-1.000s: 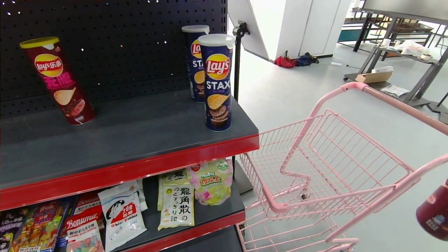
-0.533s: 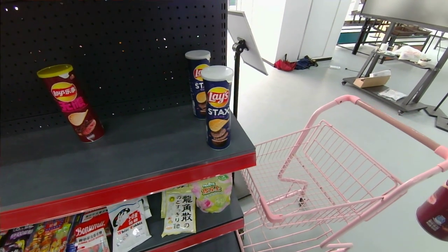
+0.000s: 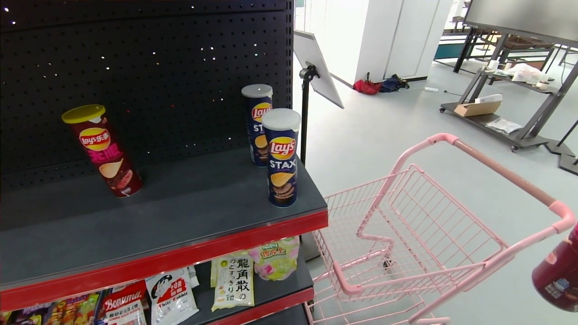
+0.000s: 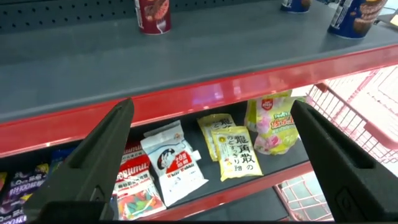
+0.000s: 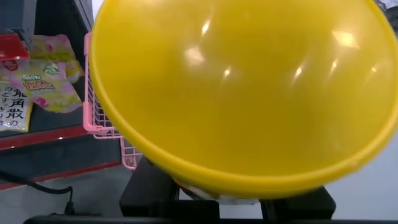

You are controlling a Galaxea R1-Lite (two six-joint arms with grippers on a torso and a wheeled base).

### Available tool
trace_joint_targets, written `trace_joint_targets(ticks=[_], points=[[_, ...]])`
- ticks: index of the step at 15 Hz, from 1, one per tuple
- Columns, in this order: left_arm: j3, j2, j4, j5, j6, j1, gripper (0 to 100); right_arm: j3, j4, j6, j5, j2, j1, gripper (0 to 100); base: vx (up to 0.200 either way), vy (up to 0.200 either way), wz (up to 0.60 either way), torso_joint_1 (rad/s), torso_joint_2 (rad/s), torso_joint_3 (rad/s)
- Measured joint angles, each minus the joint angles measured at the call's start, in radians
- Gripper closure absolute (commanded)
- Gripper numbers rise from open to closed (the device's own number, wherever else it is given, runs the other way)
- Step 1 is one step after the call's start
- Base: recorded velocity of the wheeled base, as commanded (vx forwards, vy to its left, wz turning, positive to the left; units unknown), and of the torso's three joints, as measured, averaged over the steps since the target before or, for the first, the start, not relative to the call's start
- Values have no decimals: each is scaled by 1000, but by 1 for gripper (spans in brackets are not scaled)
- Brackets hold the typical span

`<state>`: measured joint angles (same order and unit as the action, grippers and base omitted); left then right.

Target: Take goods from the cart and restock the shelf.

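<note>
Your right pincer [image 5: 224,202] grips the red can [image 3: 557,280], yellow lid nearest the wrist, outside the cart [image 3: 496,167], likely for carrying | cart lies between it and shelf [image 3: 189,198] | your left pincer [image 4: 211,106] gapes empty, shelf edge just ahead.

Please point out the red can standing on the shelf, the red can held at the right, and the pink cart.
red can on the shelf [image 3: 104,153]: head view, on its label at mid-body.
held red can [image 3: 557,275]: head view, on its side wall.
pink cart [image 3: 496,170]: head view, on the handle bar.
</note>
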<state>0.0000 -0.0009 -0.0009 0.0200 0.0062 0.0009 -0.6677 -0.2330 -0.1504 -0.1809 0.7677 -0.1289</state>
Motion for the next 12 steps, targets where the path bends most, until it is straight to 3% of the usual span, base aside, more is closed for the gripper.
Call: trace_joint_targets(ticks=[2,11,12], points=[[0,0,-1,0,0,0,0,1,0,0,-3,10,3,100,0,0,0,78,-168,-88],[0,0,1,-1,-5,0,0,49,3,-2,-3,-9,32,100,0,0,600,10,-7,-6],[0,0,1,-1,-6,0,0,62,3,-2,-3,-18,32,100,0,0,0,0,0,0]])
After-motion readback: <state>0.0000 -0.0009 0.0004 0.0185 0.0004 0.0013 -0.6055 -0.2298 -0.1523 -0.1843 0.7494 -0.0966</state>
